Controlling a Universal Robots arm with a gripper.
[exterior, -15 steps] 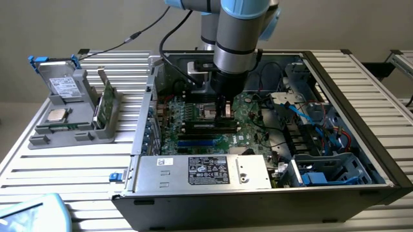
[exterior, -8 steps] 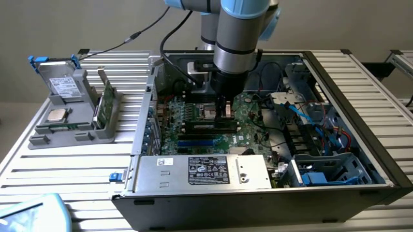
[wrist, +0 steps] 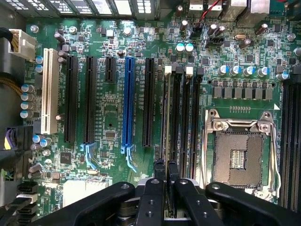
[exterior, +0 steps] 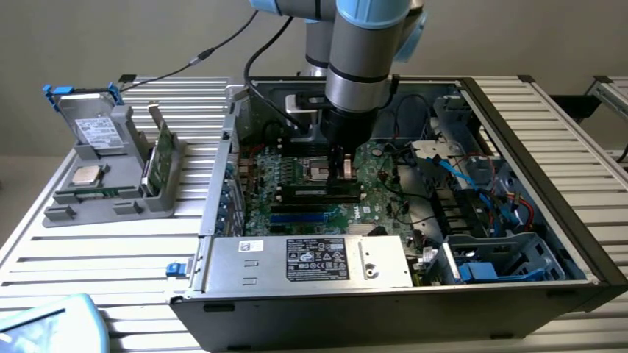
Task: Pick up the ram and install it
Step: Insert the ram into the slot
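Note:
The ram (wrist: 167, 113) shows edge-on in the wrist view as a thin pale strip. It stands along the first black memory slot (wrist: 175, 113), beside the CPU socket (wrist: 242, 150). My gripper (wrist: 166, 165) is shut on the ram, its two black fingers (wrist: 160, 172) pinching the stick's top edge. In the exterior view the gripper (exterior: 343, 175) reaches straight down into the open computer case (exterior: 549, 184), over the memory slots (exterior: 314, 193) on the green motherboard (exterior: 294, 165). Whether the stick is fully seated in the slot I cannot tell.
A grey holder (exterior: 108, 195) on the exterior view's left carries a hard drive (exterior: 96, 132), a CPU chip (exterior: 87, 175) and a green card with a bracket (exterior: 160, 158). A power supply (exterior: 304, 261) lies in front of the board. Cables (exterior: 461, 176) and drive cages crowd the case's right side.

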